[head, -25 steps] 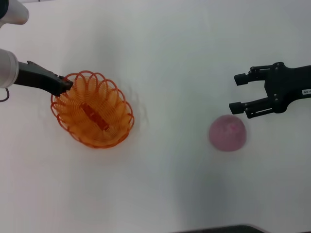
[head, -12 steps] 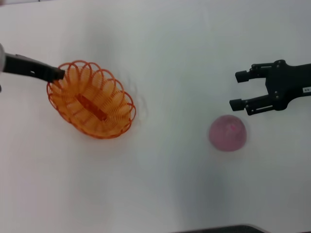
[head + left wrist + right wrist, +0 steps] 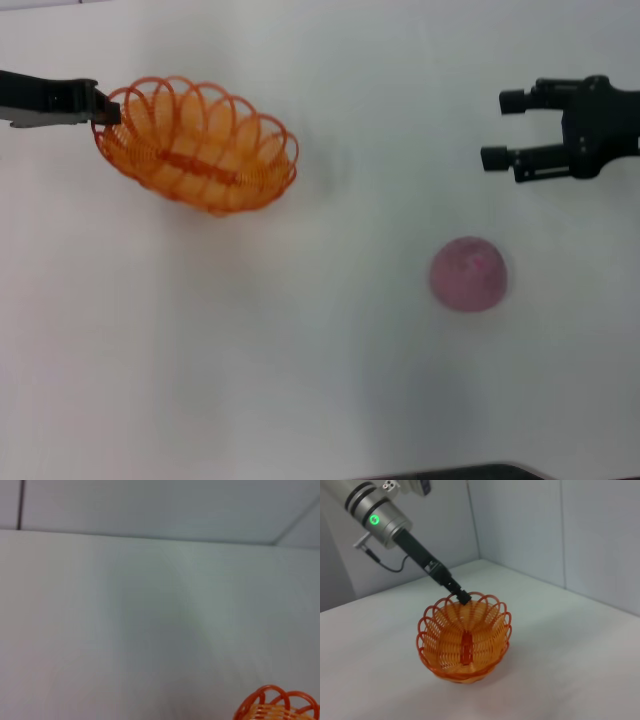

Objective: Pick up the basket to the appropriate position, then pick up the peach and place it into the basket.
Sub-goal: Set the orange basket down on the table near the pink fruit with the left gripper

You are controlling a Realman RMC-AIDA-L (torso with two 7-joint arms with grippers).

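Basket (image 3: 197, 145) at far left of table (image 3: 300, 350), left gripper (image 3: 100, 105) clamped on its left rim; peach (image 3: 468, 273) on the table well to the right, nearer; right gripper (image 3: 497, 130) spread, just behind the peach.

Black left claw (image 3: 100, 103) on silver arm, green light.

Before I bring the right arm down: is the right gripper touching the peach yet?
Apart. The head view shows the right gripper open, with bare white table between its fingertips and the peach.
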